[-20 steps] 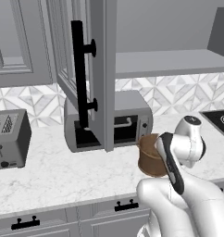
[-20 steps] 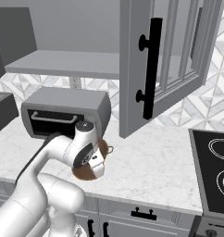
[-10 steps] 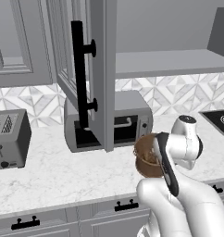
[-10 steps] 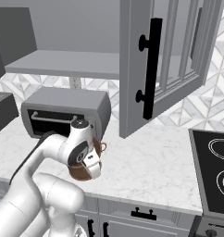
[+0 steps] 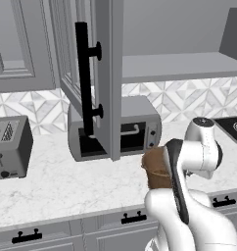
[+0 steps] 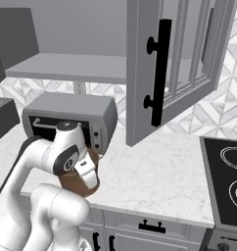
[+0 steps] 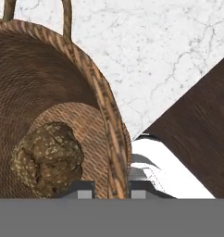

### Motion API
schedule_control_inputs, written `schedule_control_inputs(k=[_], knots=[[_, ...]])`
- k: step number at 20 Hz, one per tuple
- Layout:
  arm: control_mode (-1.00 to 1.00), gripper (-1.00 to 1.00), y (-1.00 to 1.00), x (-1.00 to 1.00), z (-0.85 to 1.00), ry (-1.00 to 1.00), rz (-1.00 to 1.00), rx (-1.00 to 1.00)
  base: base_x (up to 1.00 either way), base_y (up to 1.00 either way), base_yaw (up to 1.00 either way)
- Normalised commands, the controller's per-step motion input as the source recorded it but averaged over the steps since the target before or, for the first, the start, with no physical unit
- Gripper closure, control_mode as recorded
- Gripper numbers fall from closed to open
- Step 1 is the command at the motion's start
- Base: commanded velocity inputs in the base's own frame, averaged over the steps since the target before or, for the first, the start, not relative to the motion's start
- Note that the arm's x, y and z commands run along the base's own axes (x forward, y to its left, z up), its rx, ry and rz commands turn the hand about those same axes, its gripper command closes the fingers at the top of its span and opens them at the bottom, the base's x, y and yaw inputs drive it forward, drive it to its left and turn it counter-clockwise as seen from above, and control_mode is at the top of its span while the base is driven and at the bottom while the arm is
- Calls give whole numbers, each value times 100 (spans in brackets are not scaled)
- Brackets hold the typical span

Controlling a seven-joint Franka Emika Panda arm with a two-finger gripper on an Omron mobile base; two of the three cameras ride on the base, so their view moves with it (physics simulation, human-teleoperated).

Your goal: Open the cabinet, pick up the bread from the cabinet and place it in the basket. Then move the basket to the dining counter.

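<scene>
My claw [image 7: 112,187] is clamped on the basket's rim [image 7: 109,120], one finger inside, one outside. The bread [image 7: 49,158] lies on the basket floor just beside my inner finger.

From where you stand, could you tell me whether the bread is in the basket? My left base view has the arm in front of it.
Observer: Yes. In the hand view the bread lies on the woven bottom of the basket.
Operator: Thank you. Do the jaws have the basket?
Observer: The hand view shows the basket's wall running between the two fingertips, one inside and one outside, close against it.
Operator: Is anything else in there?
Observer: In the part of the inside that shows, only the bread.
</scene>
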Motion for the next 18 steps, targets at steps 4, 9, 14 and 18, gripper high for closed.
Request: schedule_control_inputs(k=[4, 9, 14, 18], knots=[[-100, 100, 6, -57, 95, -22, 0, 1, 0, 0, 0], [-100, 100, 0, -49, 100, -24, 0, 2, 0, 0, 0], [-100, 100, 0, -77, 96, -6, 0, 7, 0, 0, 0], [-100, 100, 8, -75, 96, 0, 0, 2, 0, 0, 0]])
